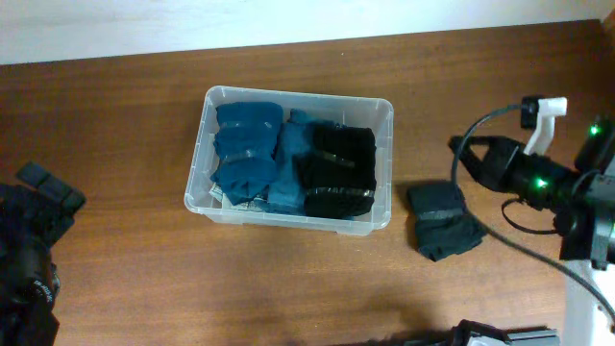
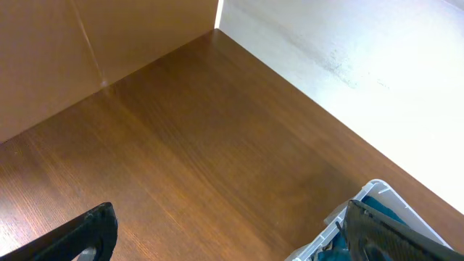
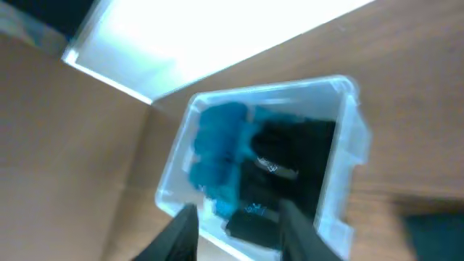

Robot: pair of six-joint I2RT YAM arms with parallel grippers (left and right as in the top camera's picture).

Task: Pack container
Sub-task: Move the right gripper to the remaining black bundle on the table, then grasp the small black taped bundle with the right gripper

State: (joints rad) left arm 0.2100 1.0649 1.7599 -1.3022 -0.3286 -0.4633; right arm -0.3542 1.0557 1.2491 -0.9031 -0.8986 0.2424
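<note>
The clear plastic container [image 1: 384, 163] stands mid-table and holds folded blue cloth items [image 1: 248, 144] on its left and black ones [image 1: 336, 171] on its right. One more black folded item [image 1: 442, 219] lies on the table just right of the container. My right gripper [image 1: 471, 159] hovers above the table right of the container. In the blurred right wrist view it is open and empty [image 3: 239, 232], with the container [image 3: 348, 145] ahead of it. My left gripper [image 1: 48, 187] is at the far left edge. In the left wrist view it is open and empty [image 2: 232, 232], with a container corner [image 2: 377, 192] by its right finger.
The brown wooden table [image 1: 288, 279] ends at a white wall strip [image 1: 192, 19] along the back. A cable [image 1: 538, 259] loops from the right arm near the loose black item. A dark fixture [image 1: 480, 334] sits at the front edge.
</note>
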